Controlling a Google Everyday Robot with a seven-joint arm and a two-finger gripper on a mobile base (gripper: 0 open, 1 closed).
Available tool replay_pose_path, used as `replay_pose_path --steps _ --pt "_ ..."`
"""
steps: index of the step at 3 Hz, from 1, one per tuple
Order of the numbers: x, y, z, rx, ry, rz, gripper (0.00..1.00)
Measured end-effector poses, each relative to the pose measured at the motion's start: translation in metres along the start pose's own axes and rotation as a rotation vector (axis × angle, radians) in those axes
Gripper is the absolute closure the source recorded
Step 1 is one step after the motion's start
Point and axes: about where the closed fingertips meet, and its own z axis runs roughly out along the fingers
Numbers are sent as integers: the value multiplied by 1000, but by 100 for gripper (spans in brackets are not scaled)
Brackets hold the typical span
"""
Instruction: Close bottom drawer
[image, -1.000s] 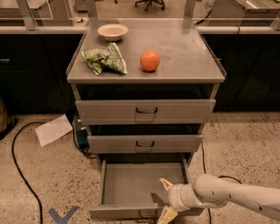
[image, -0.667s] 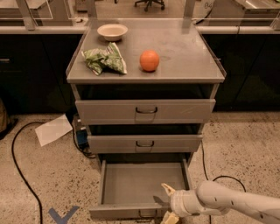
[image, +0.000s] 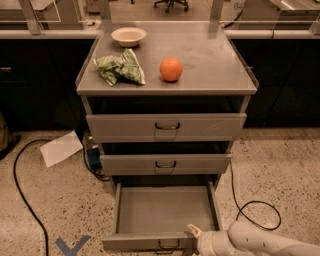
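The bottom drawer (image: 165, 210) of the grey metal cabinet stands pulled far out, its shallow tray empty. Its flat front panel (image: 140, 242) with a small dark loop handle (image: 169, 244) is at the lower edge of the camera view. My gripper (image: 194, 239) on the white arm (image: 260, 242) reaches in from the lower right and is at the right part of the drawer's front panel. One pale fingertip (image: 192, 230) shows above the front edge. The middle drawer (image: 165, 163) and top drawer (image: 166, 126) above are pushed in further.
On the cabinet top lie a white bowl (image: 128, 36), a green crumpled bag (image: 120, 68) and an orange (image: 171, 69). A black cable (image: 247, 205) loops on the floor at the right, another cable (image: 20, 180) at the left. A white paper (image: 61, 148) lies by the cabinet's left side.
My gripper and arm have dropped lower and slightly right, down to the drawer's front edge. The drawer looks about as far out as before.
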Motion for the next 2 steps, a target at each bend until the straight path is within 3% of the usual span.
replay_pose_path --steps 1,2 --pt "17 3 17 -30 -9 31 0" --pt "17 3 17 -30 -9 31 0"
